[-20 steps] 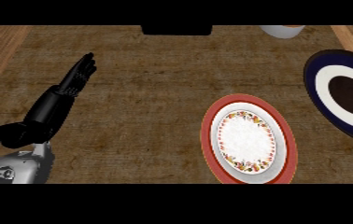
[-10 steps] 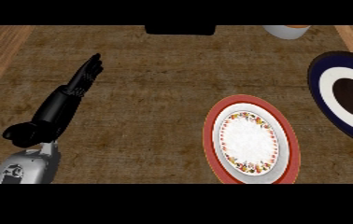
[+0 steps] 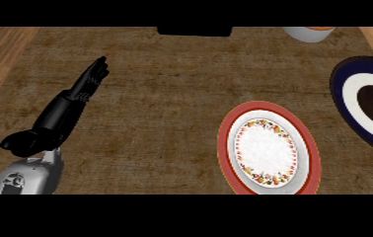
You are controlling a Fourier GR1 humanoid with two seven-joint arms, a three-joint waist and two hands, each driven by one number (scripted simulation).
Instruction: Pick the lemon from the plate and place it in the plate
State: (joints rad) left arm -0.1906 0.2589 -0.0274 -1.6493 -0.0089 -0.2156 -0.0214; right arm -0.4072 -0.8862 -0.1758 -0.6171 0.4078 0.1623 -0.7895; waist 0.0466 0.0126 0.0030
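Fingers of the left hand stretch straight — holding nothing — well apart from the red-rimmed plate.

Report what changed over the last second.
The left hand edged slightly right, fingers straight, holding nothing. The red-rimmed plate, dark blue plate and cup drifted slightly right together, probably because the view shifted. Nothing was grasped or released.

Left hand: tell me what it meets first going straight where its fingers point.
Nothing visible: the left hand points across bare counter toward the far edge, likely passing left of the black object there.
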